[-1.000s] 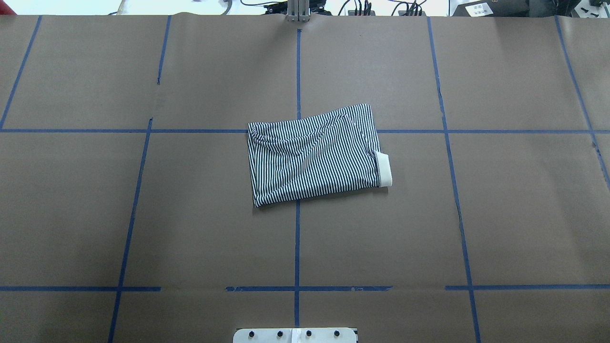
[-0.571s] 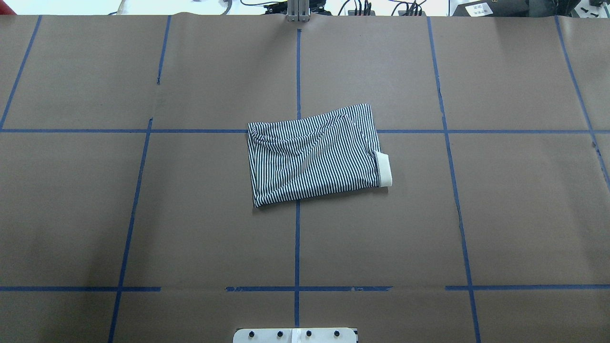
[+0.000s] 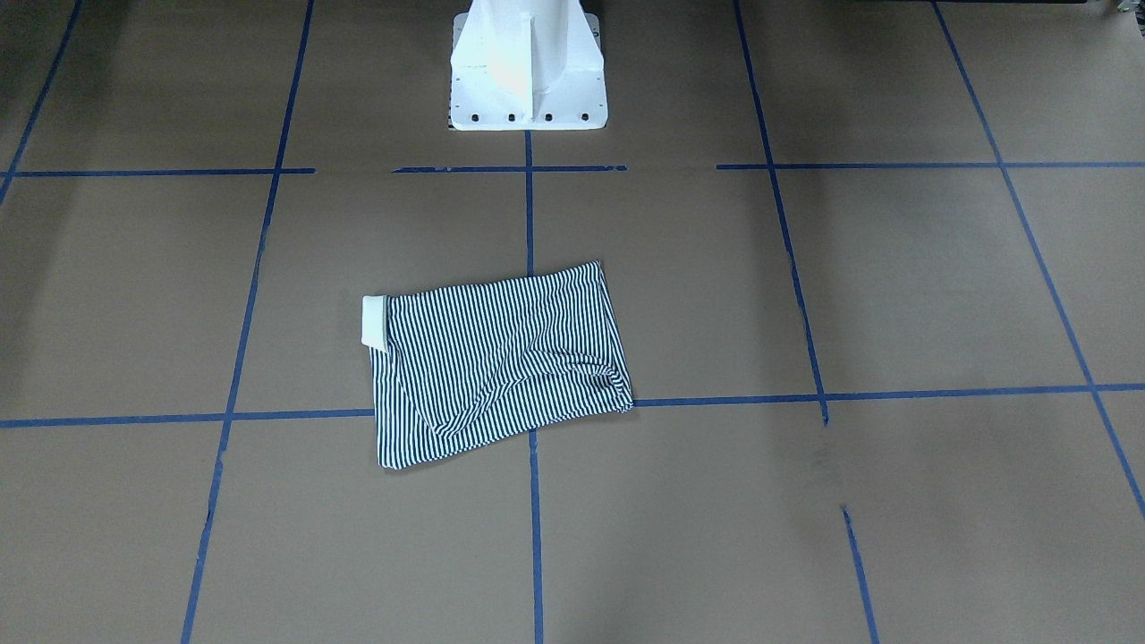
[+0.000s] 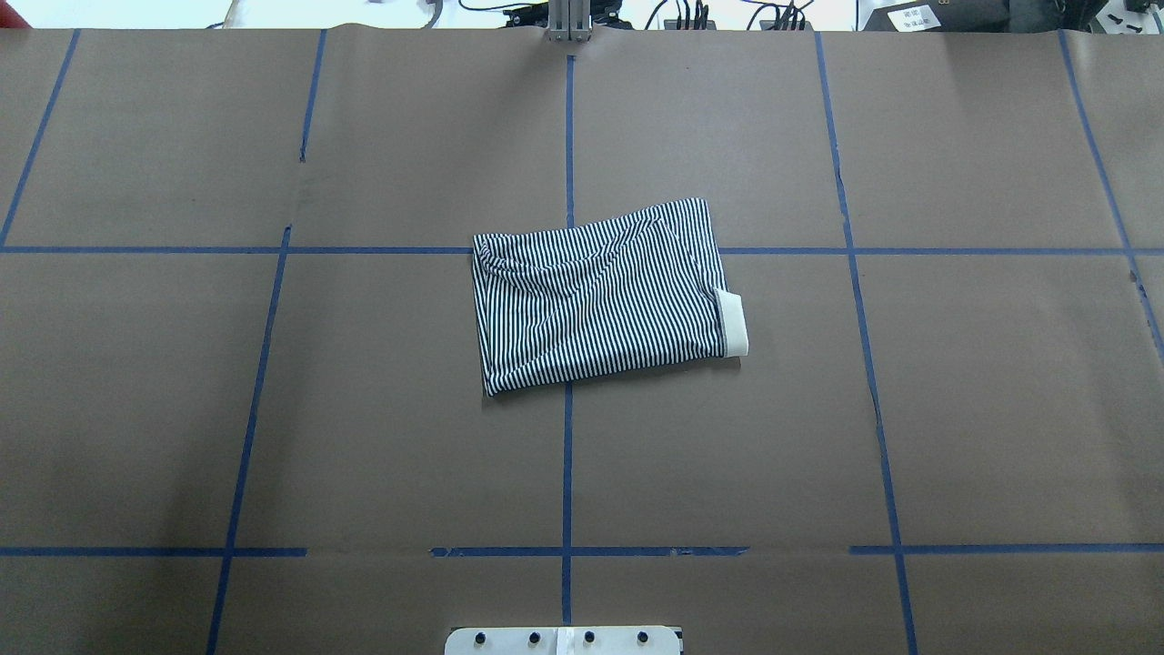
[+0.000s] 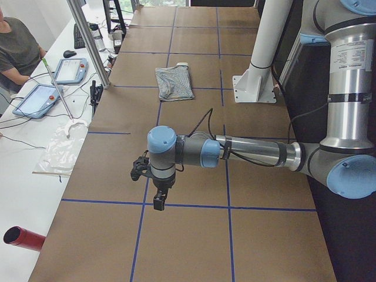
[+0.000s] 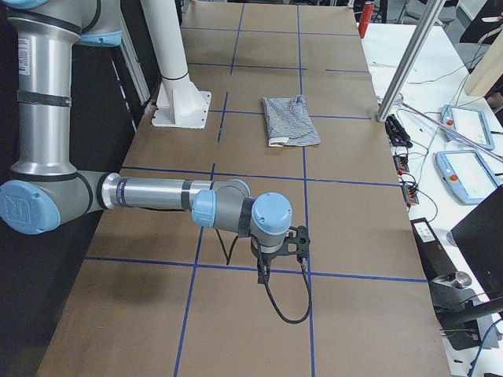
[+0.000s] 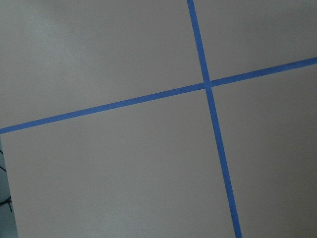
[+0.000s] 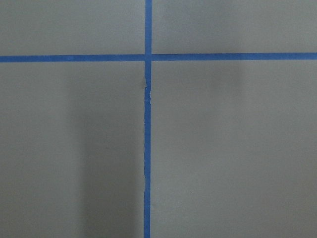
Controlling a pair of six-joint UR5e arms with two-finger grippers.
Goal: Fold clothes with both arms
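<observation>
The clothes are one navy-and-white striped shirt folded into a compact rectangle at the table's middle, also seen in the front view. Its cream collar sticks out on one side. In the side views the shirt lies far from both arms. My left gripper hangs over bare brown paper near the table's left end, my right gripper over bare paper near the right end. I cannot tell whether either is open or shut. Both wrist views hold paper and blue tape, the left one also the table's edge and dark cables beyond it.
Blue tape lines grid the brown paper. The white pedestal base stands at the robot's edge. Beyond the far edge sit tablets, cables, a metal post and a seated person. A red tube lies off the left end.
</observation>
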